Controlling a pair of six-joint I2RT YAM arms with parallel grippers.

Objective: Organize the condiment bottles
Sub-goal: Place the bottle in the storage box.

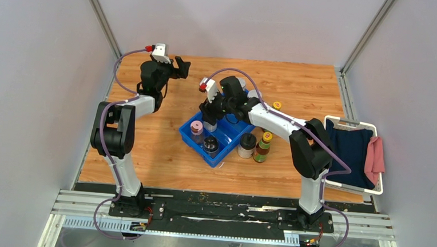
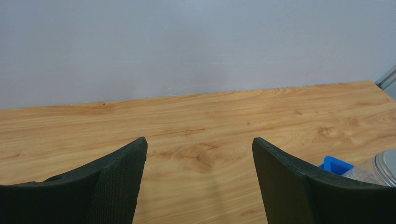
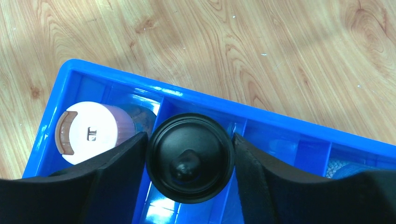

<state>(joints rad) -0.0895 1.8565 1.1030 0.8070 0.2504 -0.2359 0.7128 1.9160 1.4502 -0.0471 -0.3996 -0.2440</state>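
My right pincer (image 3: 189, 140) opening around black-lid jar's lid, in blue tray (image 3: 70, 74) slot, just right of pink-lid jar (image 3: 91, 133). Likely light, rigid, smooth lid, so slip risk; grip lid sides square. Left pincer (image 2: 200, 144) spread, empty, far left.

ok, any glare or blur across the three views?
Top external: even light, soft shadows, small objects low on detail. Left wrist: sharp, glass jar clipped at the right edge. Right wrist: white glare streaks on the blue tray rim; black-lidded jar sharp.
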